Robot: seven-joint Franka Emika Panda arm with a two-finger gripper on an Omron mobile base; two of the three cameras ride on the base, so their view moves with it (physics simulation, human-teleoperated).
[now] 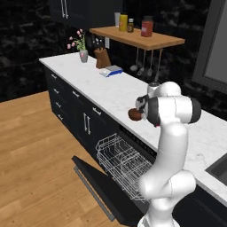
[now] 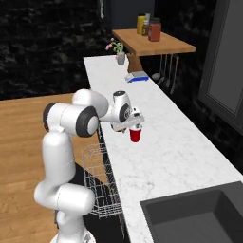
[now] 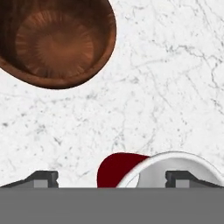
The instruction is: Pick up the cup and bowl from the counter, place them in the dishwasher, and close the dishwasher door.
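A warm wooden floor (image 1: pixel 31 146) fills the left of the room, under a black brick wall. Right of it, the dishwasher door (image 1: pixel 99 188) lies dropped open, flat and low, and one white wire rack (image 1: pixel 122 164) stands pulled out over it from the dishwasher (image 1: pixel 137 142). Black cabinets (image 1: pixel 71 106) with silver handles carry the long white marble counter (image 1: pixel 111 91), which runs from the far left to a dark sink (image 2: pixel 199 216) at the near right.

On the counter stand one cup (image 2: pixel 135 135) and one bowl (image 3: pixel 57 41), near each other but apart. The gripper (image 2: pixel 134 122) hangs over the cup with its jaws spread wide, gripping nothing; in the hand view one finger tip (image 3: pixel 179 178) sits over the cup's white inside. At the far end stand one vase of pink flowers (image 1: pixel 82 49) and one knife block (image 1: pixel 103 58), under one wooden shelf (image 1: pixel 139 37).
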